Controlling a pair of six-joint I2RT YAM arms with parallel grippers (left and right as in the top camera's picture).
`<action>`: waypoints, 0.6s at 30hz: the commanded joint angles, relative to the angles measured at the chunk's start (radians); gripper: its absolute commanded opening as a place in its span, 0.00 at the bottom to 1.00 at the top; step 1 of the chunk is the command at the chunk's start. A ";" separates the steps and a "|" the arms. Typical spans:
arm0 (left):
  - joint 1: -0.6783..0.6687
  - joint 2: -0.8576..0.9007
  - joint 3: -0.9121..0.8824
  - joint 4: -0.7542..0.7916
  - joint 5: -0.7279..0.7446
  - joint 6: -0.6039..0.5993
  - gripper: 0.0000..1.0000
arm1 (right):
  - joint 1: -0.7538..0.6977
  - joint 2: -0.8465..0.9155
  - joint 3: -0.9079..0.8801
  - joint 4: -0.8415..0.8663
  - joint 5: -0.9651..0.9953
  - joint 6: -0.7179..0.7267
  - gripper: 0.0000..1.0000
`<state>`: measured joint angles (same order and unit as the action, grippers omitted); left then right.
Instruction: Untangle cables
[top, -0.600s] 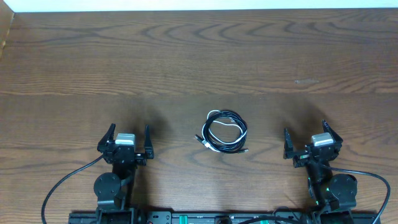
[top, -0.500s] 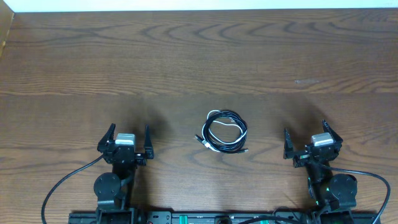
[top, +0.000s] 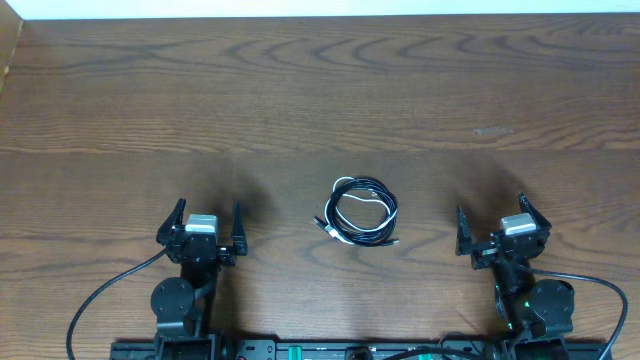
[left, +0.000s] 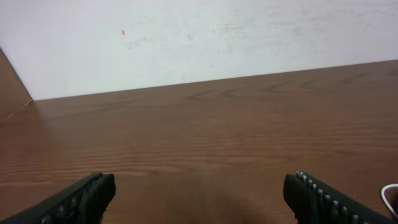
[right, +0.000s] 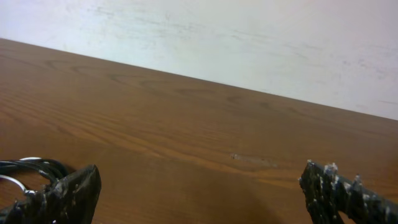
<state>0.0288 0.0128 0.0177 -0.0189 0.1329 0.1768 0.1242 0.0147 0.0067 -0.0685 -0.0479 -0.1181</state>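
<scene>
Left gripper (top: 209, 206) is wide open and holding nothing, parked raised at the near edge of the table (top: 300, 90). Right gripper (top: 496, 213) is the same: jaws spread, empty, mirrored on the other side. The cables (top: 390, 212) lie between the two, slightly forward of both and touching neither. They form one compact flat coil, black and white strands wound together in overlapping loops. Small plug ends seem to poke out at its left and lower right, though they are too small to tell which cord each belongs to. The left wrist view catches only a sliver of white cord (left: 389, 198) at its right edge. The right wrist view has the coil's edge (right: 28, 168) at lower left, just beyond its left finger (right: 65, 193). My read is that the task hasn't started; this is the approach and pick-a-grasp step. The next move likely calls for one arm to reach inward and pinch a single strand or plug end at the coil's rim, not the whole bundle. The other arm would take the other colour so the two can be drawn apart. The cords are thin and lie flat on the wood, so the fingertips need to come right down to the surface and close narrow.
</scene>
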 joint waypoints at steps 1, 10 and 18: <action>-0.003 -0.009 -0.014 -0.037 0.039 -0.006 0.92 | 0.008 -0.008 0.000 -0.006 0.012 -0.011 0.99; -0.003 -0.009 -0.014 -0.037 0.039 -0.006 0.92 | 0.008 -0.008 0.000 -0.006 0.011 -0.011 0.99; -0.003 -0.009 -0.014 -0.034 0.039 -0.005 0.92 | 0.008 -0.008 0.000 -0.003 0.029 -0.011 0.99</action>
<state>0.0288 0.0128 0.0177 -0.0185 0.1329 0.1768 0.1242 0.0147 0.0067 -0.0677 -0.0471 -0.1181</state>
